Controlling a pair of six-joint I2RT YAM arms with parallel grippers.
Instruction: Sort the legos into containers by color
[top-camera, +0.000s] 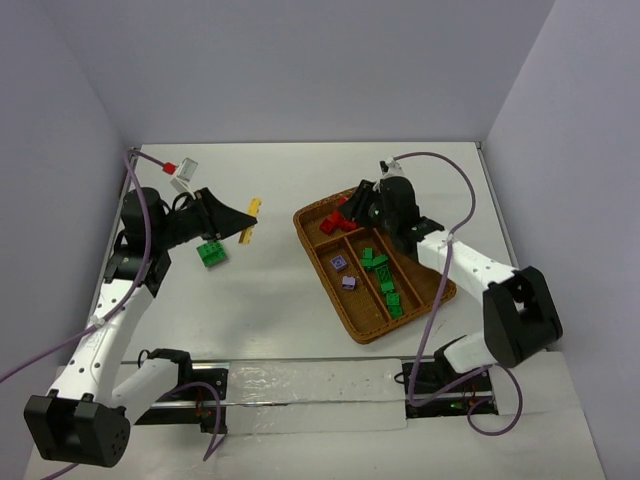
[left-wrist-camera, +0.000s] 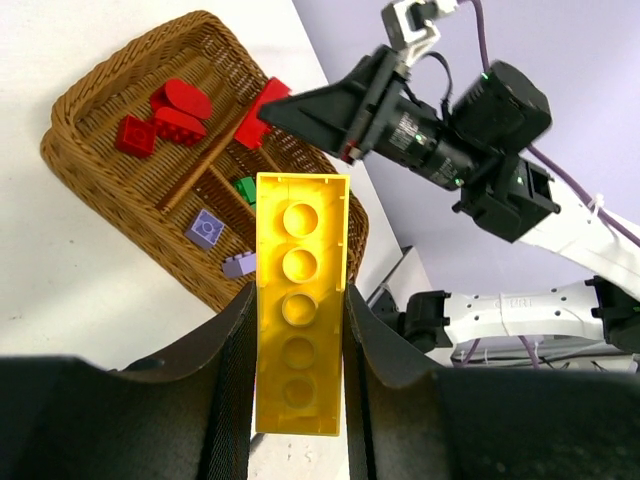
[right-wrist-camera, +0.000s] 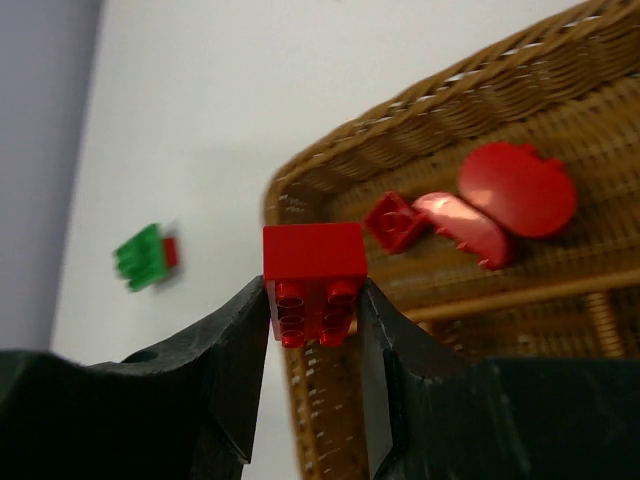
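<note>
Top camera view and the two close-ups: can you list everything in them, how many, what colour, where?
table: one, white, under everything
wicker tray: one, brown, right of centre on the table
red legos in the tray: three, red, crosswise end section
green legos in the tray: several, green, one long slot
purple legos: two, pale purple, the neighbouring long slot
green clump: one, green with a red bit, on the table left of the tray
yellow lego: one, yellow, in the left gripper
held red lego: one, red, in the right gripper by the tray's far end
left gripper: one, black, closed on the yellow lego
right gripper: one, black, closed on the held red lego
</note>
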